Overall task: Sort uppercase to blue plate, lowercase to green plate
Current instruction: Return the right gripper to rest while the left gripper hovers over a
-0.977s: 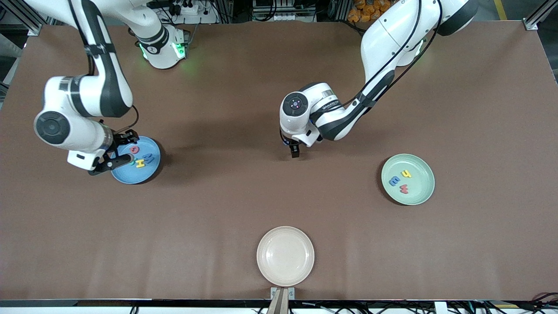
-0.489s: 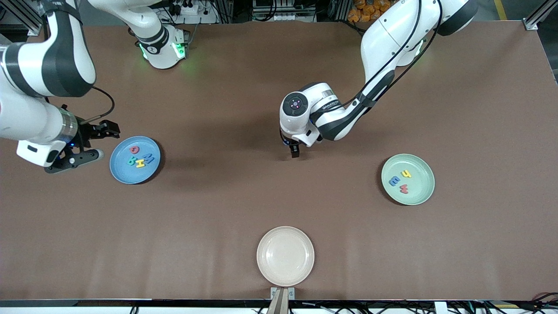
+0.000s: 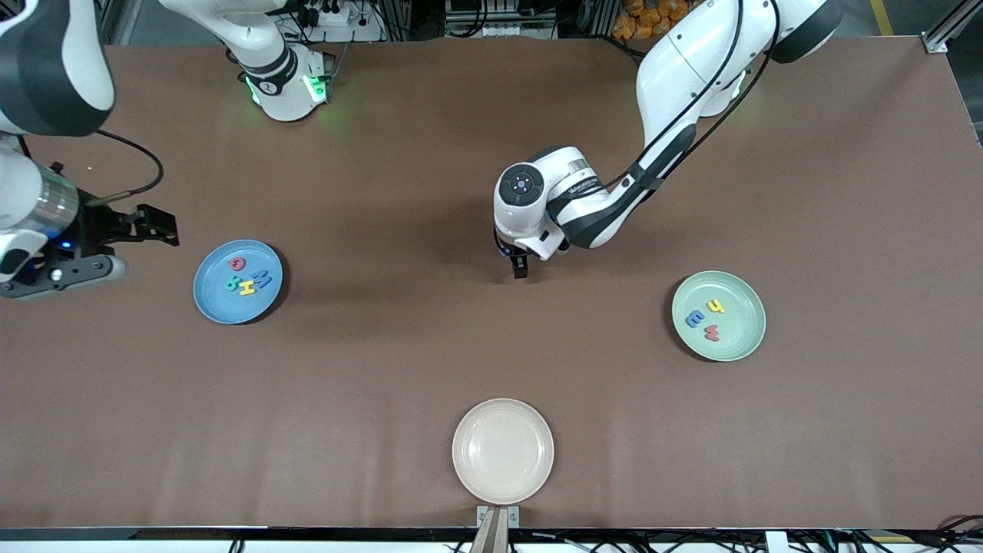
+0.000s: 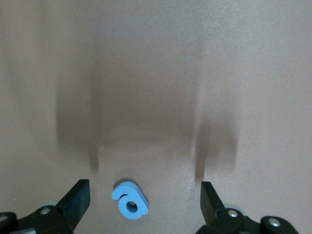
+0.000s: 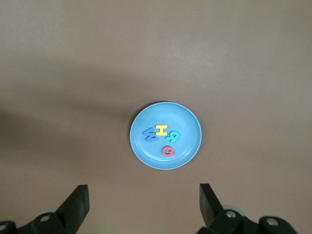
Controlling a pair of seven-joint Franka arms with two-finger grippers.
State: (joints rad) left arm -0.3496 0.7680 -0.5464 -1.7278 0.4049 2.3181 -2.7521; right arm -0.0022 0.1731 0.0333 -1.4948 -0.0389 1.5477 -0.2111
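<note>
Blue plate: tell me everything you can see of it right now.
The blue plate is round, shallow and sky blue with a raised rim and a smooth matte look. It lies flat on the brown table toward the right arm's end. Four small foam letters lie flat in it, close together: a red Q, a blue M, a green R and a yellow H. Nothing else touches it; the open right claw is up beside it, not over it.

Four capital letters (image 3: pixel 247 278) lie in one plate (image 3: pixel 215 307); three small letters (image 3: pixel 706 319) in another plate (image 3: pixel 741 346); one small letter (image 4: pixel 129 200) on the counter (image 3: pixel 384 369).
</note>
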